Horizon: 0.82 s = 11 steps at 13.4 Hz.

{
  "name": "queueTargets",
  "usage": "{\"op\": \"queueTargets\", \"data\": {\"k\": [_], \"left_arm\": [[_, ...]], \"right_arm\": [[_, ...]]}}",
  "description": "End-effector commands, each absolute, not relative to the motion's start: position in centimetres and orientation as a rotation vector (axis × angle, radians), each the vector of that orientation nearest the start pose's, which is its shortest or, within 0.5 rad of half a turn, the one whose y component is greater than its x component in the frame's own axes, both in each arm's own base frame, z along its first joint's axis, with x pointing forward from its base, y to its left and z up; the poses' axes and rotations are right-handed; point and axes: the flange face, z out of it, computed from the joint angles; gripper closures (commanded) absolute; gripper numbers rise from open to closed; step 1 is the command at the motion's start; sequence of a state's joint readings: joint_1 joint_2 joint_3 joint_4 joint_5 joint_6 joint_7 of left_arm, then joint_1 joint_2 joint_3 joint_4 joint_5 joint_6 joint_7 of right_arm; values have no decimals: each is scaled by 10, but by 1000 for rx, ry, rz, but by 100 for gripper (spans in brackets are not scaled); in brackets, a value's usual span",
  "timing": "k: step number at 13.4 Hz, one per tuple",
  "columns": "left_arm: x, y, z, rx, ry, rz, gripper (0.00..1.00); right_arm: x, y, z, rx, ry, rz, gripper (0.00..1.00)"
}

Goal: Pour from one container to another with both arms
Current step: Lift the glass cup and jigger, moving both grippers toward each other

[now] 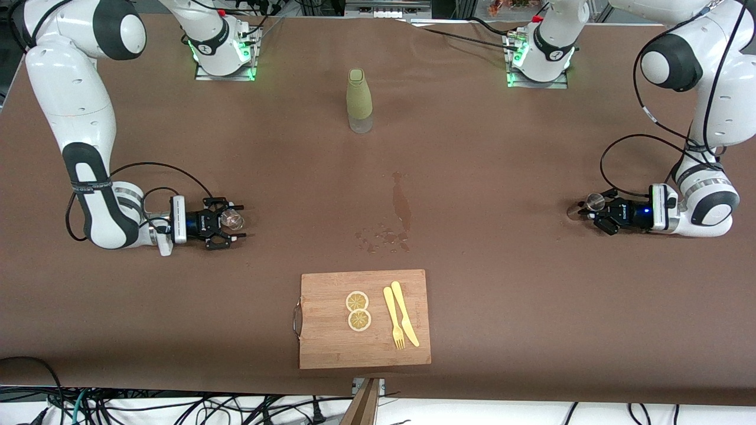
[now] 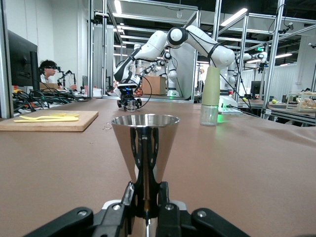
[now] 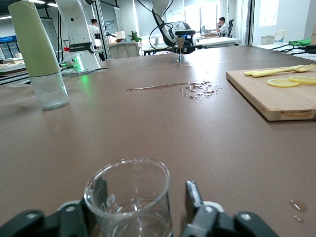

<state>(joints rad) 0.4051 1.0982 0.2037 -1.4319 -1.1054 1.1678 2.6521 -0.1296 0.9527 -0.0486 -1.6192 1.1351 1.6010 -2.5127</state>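
Toward the right arm's end of the table a small clear glass (image 1: 231, 219) stands on the brown table. My right gripper (image 1: 238, 222) sits low around it and is open. In the right wrist view the glass (image 3: 129, 197) stands between the fingers (image 3: 193, 197), with a gap on one side. Toward the left arm's end, my left gripper (image 1: 595, 216) is shut on a steel jigger (image 1: 594, 202). The left wrist view shows the jigger (image 2: 144, 143) upright, its narrow waist pinched in the left gripper (image 2: 146, 197).
A bottle (image 1: 359, 100) with a pale green sleeve stands near the bases, mid-table. Spilled liquid (image 1: 401, 206) streaks the table's middle. Nearer the camera lies a wooden cutting board (image 1: 331, 345) with two lemon slices (image 1: 358, 310) and a yellow fork and knife (image 1: 399, 319).
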Motion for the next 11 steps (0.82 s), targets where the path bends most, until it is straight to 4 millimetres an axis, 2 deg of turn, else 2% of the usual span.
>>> {"op": "queueTargets", "data": {"k": [1,3,5,8,11], "left_arm": [[557,211,67,1171,-1318,1145,100],[568,194,75,1168,-1293,1104,100],[585,165,82,1134,-1312,1079,100],[608,94,85,1062,-1296,1067,100],[630,34,87,1100,-1280,1039,100]], "right_arm": [[596,-7,62,-1300,-1419,-875,54],[595,-6,63,-1287,-1412,-875,70],[595,-8,64,-1288,-1410,-877,76],[599,-10,69,-1280,-1402,-884,85],[605,-5,81,-1262,-1352,-941,91]]}}
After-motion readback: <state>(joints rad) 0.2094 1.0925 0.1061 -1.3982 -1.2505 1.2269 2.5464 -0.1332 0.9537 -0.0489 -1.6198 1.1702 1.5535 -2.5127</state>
